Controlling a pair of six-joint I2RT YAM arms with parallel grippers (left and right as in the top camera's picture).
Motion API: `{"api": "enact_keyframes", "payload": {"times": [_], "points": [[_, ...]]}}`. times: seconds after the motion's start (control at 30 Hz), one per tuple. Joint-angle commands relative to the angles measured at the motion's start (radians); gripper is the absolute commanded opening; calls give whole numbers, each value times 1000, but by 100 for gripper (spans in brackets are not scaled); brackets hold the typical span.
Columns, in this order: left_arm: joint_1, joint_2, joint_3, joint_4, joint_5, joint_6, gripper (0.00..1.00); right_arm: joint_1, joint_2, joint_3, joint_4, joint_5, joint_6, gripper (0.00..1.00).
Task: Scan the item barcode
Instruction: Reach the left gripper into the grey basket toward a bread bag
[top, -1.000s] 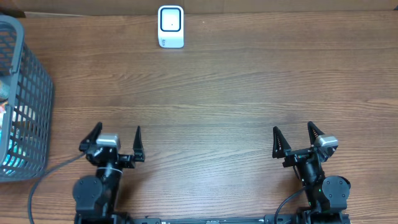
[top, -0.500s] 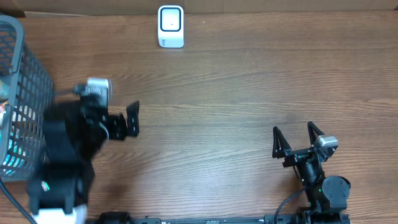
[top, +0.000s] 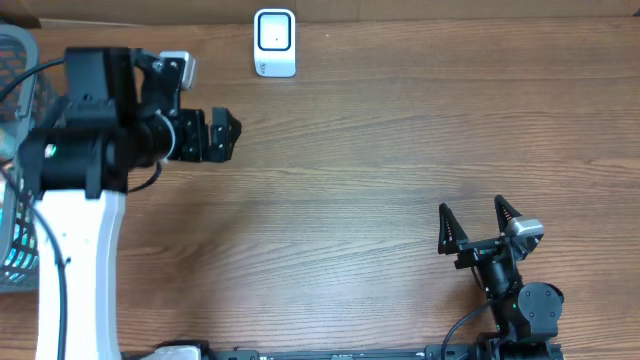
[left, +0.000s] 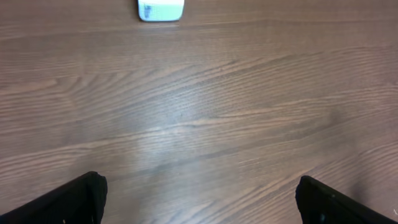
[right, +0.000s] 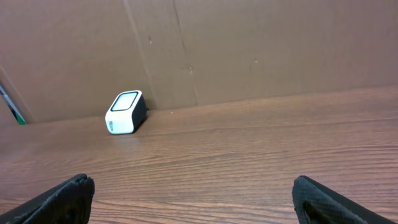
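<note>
One wooden table (top: 400, 130) fills the overhead view. A brown cardboard wall (right: 249, 50) stands right behind the scanner (top: 274, 42), as seen from the right wrist. Scanner is a white box with a dark-rimmed window on top, upright at the table's far edge, close against the wall; can't tell if touching.

Left arm (top: 80, 150), white link plus black wrist, is stretched out to the left of the scanner, a bit nearer the robot's side. Wire basket (top: 12, 48) sits well left of the scanner at the table's left edge, mostly hidden under the left arm. Coloured contents (top: 8, 255) show through the mesh, too covered to say which item they are. Right arm (top: 520, 300) is folded low at the near edge, well apart from the scanner, off to its right.

Left hand (top: 213, 136) is near the scanner, left of it on the near side, above the table, fingers (left: 68, 202) wide apart. Left wrist view has both black fingers at the bottom corners, bare wood between them and the scanner at the top edge.

Right hand (top: 472, 206) has its fingers spread wide, tips pointing to the far side, only table between them. Right wrist view puts the scanner far ahead, left of centre.

Neither hand touches the scanner or the basket.
</note>
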Motion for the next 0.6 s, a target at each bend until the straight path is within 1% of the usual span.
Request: {"api": "enact_keyframes", "payload": {"times": [0.0, 0.13, 0.27, 0.4, 0.57], "points": [[11, 31, 29, 42, 7, -60, 100, -2, -11, -11, 3, 1, -1, 100], [58, 36, 91, 101, -136, -236, 100, -2, -11, -11, 3, 1, -1, 100], [147, 36, 196, 115, -264, -331, 100, -2, -11, -11, 3, 1, -1, 100], [292, 38, 290, 126, -346, -423, 100, -2, -11, -11, 3, 1, -1, 100], [484, 45, 310, 143, -440, -505, 100, -2, -11, -11, 3, 1, -1, 100]]}}
